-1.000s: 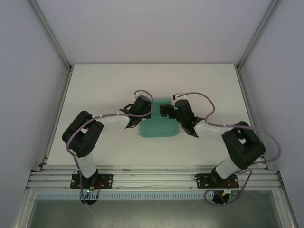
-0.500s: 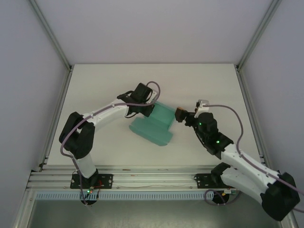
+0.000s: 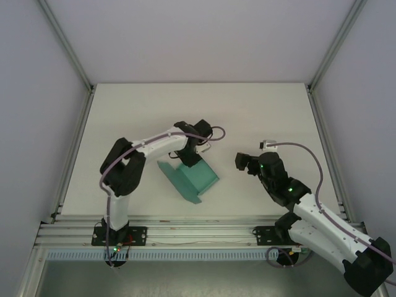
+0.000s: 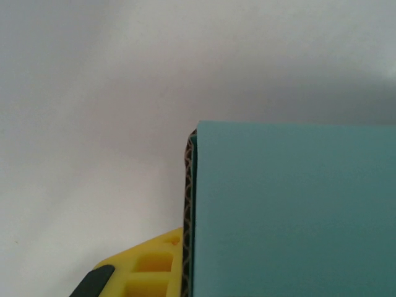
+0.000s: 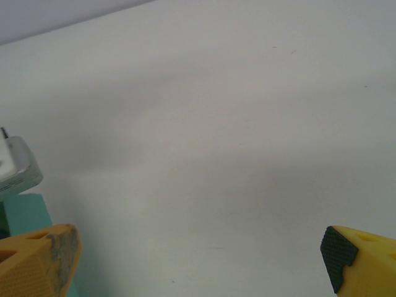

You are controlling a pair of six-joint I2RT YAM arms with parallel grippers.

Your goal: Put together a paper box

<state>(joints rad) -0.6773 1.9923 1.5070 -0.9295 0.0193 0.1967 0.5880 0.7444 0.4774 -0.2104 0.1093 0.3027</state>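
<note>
Tool, left gripper [image 3: 190, 155]: narrow, seemingly pinching the far edge of the paper box [image 3: 199, 179], with the card flat against one yellow finger [image 4: 139, 272].
Tool, right gripper [image 5: 198, 253]: spread wide, empty, well apart from the box.
Paper box: teal-green creased card, a darker flap along its left side, lying mid-table [image 3: 130, 117].

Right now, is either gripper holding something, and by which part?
The left gripper holds the paper box by its far edge. The right gripper is open and holds nothing.
</note>
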